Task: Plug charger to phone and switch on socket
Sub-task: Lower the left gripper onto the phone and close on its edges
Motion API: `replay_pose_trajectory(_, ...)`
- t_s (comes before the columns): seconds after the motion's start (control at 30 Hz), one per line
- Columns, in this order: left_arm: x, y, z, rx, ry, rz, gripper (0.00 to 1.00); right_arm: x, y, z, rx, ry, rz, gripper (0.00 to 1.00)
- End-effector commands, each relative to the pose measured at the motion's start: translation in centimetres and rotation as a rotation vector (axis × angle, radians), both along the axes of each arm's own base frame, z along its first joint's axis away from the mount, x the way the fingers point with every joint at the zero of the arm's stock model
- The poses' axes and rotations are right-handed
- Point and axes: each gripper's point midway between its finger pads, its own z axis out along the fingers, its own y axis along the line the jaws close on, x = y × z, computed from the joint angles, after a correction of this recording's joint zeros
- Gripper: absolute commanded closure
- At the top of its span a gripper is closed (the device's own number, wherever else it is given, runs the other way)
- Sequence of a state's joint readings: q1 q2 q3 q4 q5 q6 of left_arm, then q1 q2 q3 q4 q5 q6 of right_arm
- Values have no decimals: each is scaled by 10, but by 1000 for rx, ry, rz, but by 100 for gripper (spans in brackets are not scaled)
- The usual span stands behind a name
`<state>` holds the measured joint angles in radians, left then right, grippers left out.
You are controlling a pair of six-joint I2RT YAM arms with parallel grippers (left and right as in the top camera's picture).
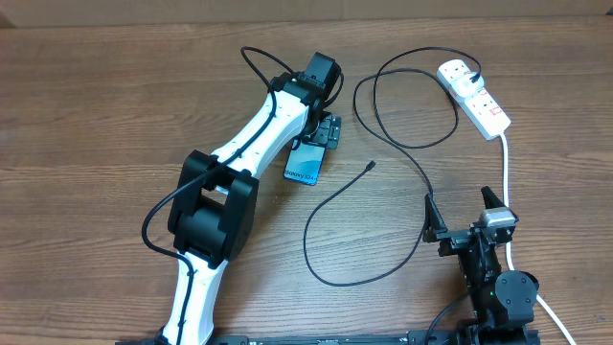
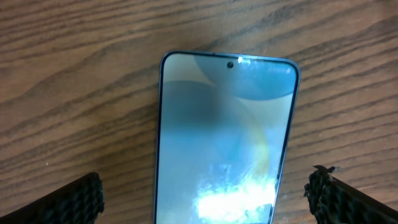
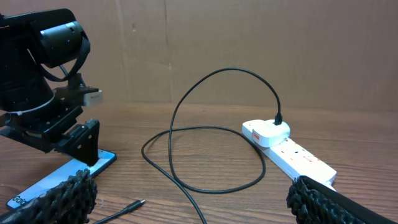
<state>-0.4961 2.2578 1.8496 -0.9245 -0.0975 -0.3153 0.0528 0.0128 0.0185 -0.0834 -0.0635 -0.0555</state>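
Observation:
The phone (image 1: 304, 165) lies flat on the wooden table with its blue-teal screen up. My left gripper (image 1: 328, 130) is open over its far end. In the left wrist view the phone (image 2: 224, 137) lies between the two fingers (image 2: 208, 194), with gaps on both sides. The charger cable (image 1: 402, 153) loops across the table. Its connector tip (image 1: 372, 165) lies free to the right of the phone, and its plug (image 1: 460, 69) sits in the white socket strip (image 1: 479, 101). My right gripper (image 1: 465, 213) is open and empty, near the front right. The right wrist view shows the tip (image 3: 134, 204), the strip (image 3: 298, 158) and the phone (image 3: 62, 179).
The strip's thick white cord (image 1: 505, 168) runs down past the right arm toward the front edge. The cable's lower loop (image 1: 330, 264) lies between the two arms. A brown wall (image 3: 249, 37) stands behind the table.

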Motion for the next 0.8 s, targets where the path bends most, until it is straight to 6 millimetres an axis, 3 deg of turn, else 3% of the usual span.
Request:
replay_pose_trajectory(0.0, -3, -3, -9, -6, 17, 0, 0, 0, 0, -2, 7, -1, -1, 0)
replay_pose_trajectory(0.47, 0, -2, -19, -3, 0, 2, 0, 0, 0, -2, 7, -1, -1, 0)
replay_pose_trajectory(0.77, -15, -3, -52, 1, 101, -6, 0, 0, 0, -2, 7, -1, -1, 0)
